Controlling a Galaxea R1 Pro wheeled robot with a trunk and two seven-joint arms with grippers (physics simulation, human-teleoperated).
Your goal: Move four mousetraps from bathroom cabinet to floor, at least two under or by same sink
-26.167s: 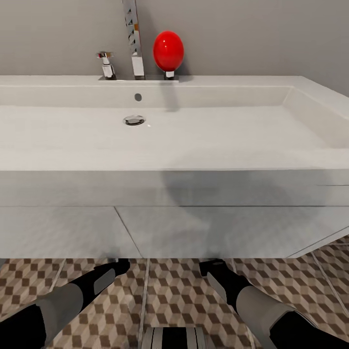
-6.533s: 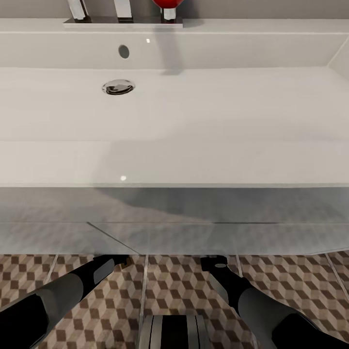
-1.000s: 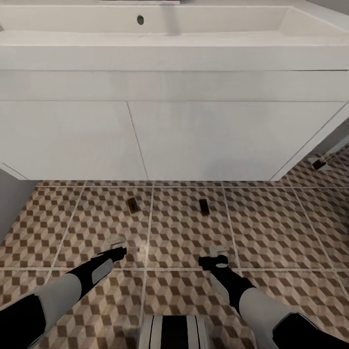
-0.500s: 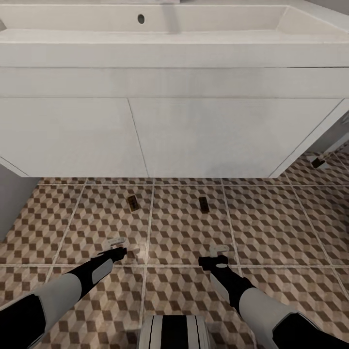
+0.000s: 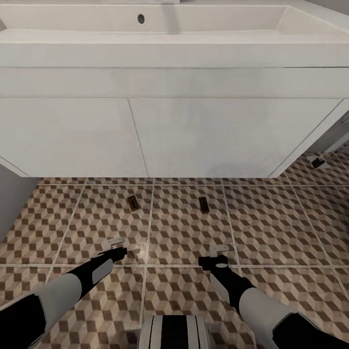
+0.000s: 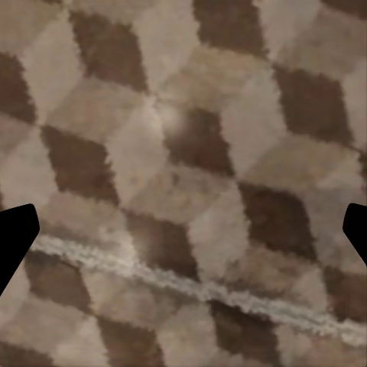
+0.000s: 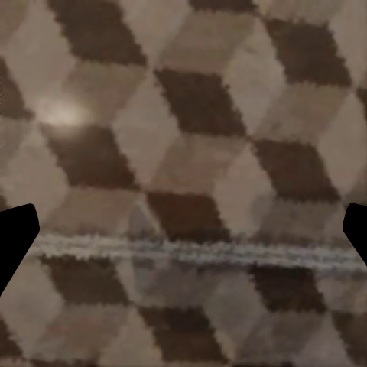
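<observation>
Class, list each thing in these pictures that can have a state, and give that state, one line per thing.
Left mousetrap: lying flat on the tiled floor, just in front of the vanity.
Right mousetrap: lying flat on the same floor.
Vanity doors: both closed.
Sink: nothing visible in it.
Left gripper: open, holding nothing.
Right gripper: open, holding nothing.

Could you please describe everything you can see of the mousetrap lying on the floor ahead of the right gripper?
The mousetrap is a tiny dark-brown flat rectangular plate, wood by its look, lying flat on the cube-patterned bathroom floor within one tile, just in front of the white vanity under the bathroom sink. Nothing touches it but the floor. Finer parts are too small to tell.
</observation>
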